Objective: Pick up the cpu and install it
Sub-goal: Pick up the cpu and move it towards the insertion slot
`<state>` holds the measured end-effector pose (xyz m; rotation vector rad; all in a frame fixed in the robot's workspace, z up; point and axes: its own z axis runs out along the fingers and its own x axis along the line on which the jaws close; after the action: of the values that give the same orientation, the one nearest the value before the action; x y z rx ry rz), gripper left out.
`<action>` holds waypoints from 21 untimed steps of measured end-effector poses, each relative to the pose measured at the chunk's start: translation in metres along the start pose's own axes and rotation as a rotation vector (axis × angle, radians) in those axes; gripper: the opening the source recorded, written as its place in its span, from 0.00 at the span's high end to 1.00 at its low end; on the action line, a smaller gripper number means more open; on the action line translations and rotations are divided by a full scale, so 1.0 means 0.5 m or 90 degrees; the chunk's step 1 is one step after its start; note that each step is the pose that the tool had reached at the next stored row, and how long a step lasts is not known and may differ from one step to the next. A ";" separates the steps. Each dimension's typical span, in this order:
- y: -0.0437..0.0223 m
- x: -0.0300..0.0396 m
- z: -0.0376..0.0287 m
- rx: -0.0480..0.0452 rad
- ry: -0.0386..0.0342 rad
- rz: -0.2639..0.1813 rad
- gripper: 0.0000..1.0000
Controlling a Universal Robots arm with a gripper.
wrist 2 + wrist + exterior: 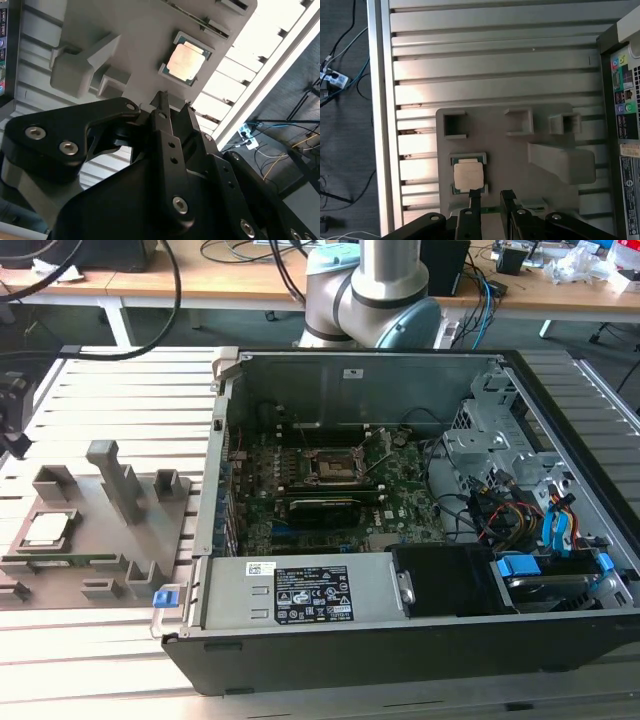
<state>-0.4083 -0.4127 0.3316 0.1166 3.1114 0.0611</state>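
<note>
1. The small, thin, square, silvery-topped cpu [468,176] lies flat in a shallow framed seat on a pale grey plastic fixture plate [495,150]. It is in neither the fingers nor the computer.
2. In the exterior view the cpu [45,530] and the fixture plate [90,540] are on the exterior view's left of the open black computer case [400,640], apart from it.
3. The plate and the case both rest on a light, slatted metal surface [110,660].
4. The black gripper [491,196] hangs over the plate. Its two fingers [475,200] are parted with a clear gap between them and hold nothing.
5. In the first wrist view one fingertip lines up close to an edge of the cpu. Whether it touches cannot be told there.
6. In the second wrist view the gripper [174,104] tips point towards the cpu [186,62], with bare plate visible between them.
7. Grey upright blocks [565,162] and small square pockets [455,125] stand on the same plate, near the cpu.
8. Inside the case, the green motherboard [400,500] carries a dark square socket frame [333,468] near its middle.
9. The silver and pale blue robot arm [375,290] rises behind the case.
</note>
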 end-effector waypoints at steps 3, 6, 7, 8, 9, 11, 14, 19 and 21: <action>-0.001 0.000 0.021 0.0000 0.0000 0.000 0.70; -0.002 0.001 0.035 0.0000 0.0000 0.000 0.70; -0.002 0.001 0.042 0.0000 0.0000 0.000 0.70; -0.003 0.002 0.050 0.0000 0.0001 0.000 0.70; -0.004 0.003 0.061 0.0000 0.0002 -0.002 0.70; -0.006 0.005 0.069 -0.0001 0.0004 -0.006 0.70; -0.012 0.007 0.088 -0.0002 0.0005 -0.007 0.70; -0.026 0.007 0.110 -0.0001 0.0006 -0.008 0.70; -0.033 0.008 0.122 -0.0003 0.0006 -0.010 0.70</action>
<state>-0.4116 -0.4267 0.2701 0.0931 3.1129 0.0615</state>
